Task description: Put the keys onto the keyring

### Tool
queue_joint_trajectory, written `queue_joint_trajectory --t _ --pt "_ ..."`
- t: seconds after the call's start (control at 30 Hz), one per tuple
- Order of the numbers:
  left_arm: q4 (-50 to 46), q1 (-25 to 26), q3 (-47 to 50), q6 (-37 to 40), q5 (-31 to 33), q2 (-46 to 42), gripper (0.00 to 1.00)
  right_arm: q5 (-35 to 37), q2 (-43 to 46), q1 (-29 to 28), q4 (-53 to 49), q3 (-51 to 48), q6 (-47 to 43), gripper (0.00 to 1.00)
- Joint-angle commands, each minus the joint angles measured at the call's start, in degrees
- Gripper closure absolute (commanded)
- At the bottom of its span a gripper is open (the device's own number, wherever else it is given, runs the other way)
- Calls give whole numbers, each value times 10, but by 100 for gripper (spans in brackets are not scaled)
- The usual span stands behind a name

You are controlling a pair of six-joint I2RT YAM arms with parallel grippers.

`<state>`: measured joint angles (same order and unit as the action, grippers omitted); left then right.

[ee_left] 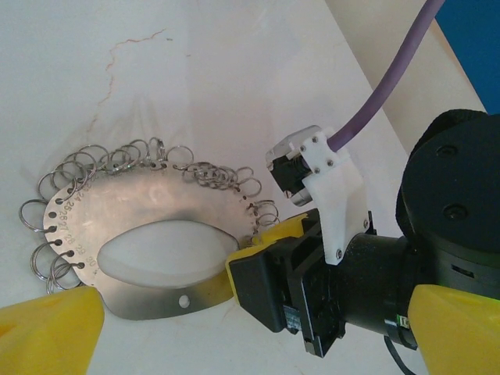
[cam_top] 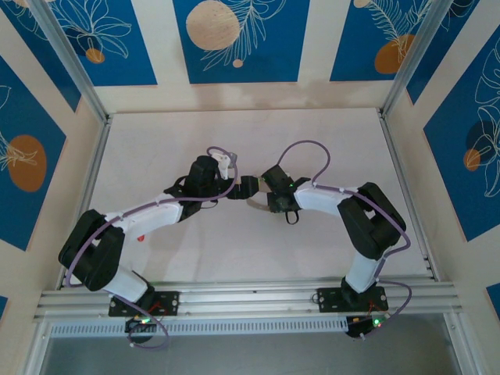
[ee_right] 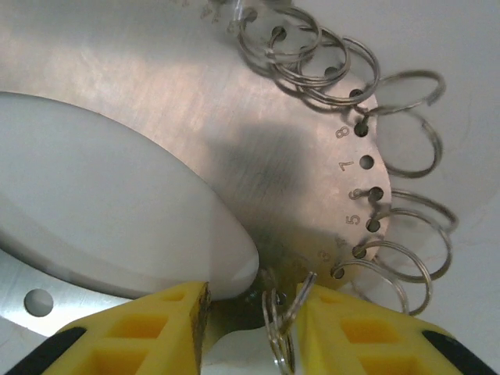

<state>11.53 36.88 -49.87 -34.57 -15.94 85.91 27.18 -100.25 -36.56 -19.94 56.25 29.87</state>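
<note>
Item: keyring [ee_left: 148, 207], a flat steel plate with an oval opening, lying on the surface [ee_left: 234, 78] at frame centre. We note split rings [ee_right: 406, 117] threaded through edge holes stamped 5, 6, 8. The right gripper [ee_right: 254, 301] has its jaws part open at the plate's rim; the left gripper [cam_top: 245, 186] has its jaws spread.

This looks like a robot test cell in a lab — a pale tabletop [cam_top: 312, 129] closed in by aluminium rails [cam_top: 250, 291] and wall panels [cam_top: 234, 39] printed blue with leaves.
</note>
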Motion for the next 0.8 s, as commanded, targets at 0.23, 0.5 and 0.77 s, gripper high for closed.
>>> queue_joint_trajectory --t 0.23,0.5,0.77 --pt "20 1 1 -4 3 -11 0 39 3 -6 -4 9 -9 78" --pt "21 1 2 -6 2 -11 0 49 21 -4 -9 -4 -8 78" --pt "23 2 2 -9 1 -11 0 52 31 0 -11 -12 -10 80"
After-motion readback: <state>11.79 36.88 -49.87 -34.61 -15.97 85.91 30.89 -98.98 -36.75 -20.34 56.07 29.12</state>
